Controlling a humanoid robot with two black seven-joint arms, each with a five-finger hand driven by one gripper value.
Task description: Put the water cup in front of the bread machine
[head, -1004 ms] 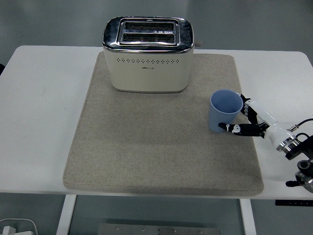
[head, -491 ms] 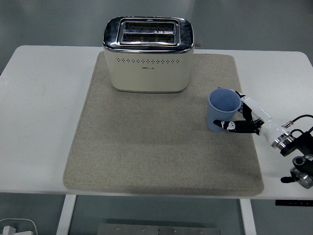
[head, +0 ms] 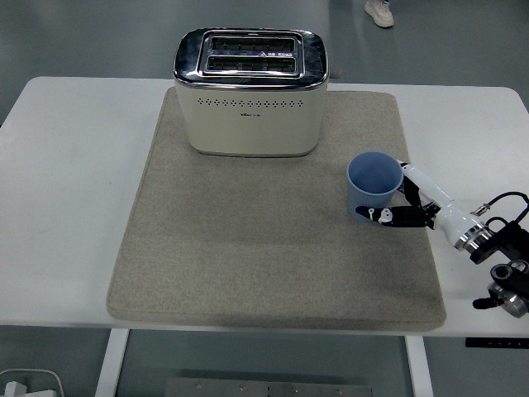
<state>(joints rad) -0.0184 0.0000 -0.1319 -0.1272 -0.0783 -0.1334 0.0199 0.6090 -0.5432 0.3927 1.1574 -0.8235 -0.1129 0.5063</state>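
A light blue water cup (head: pixel 374 184) stands upright on the beige mat (head: pixel 248 248), at its right side, a little in front and to the right of the toaster. The cream and chrome bread machine (head: pixel 250 91) sits at the mat's far edge, its slots facing up. My right hand (head: pixel 395 199) comes in from the right edge, and its fingers (head: pixel 388 216) are wrapped round the cup's right and near side. The left arm does not show.
The white table (head: pixel 66 182) lies bare on both sides of the mat. A broad stretch of mat is open in front of the toaster. A person's shoe (head: pixel 380 11) shows on the floor at the top.
My right hand has slid the cup a short way to the left and slightly toward the toaster. A shoe has come into view at the top.
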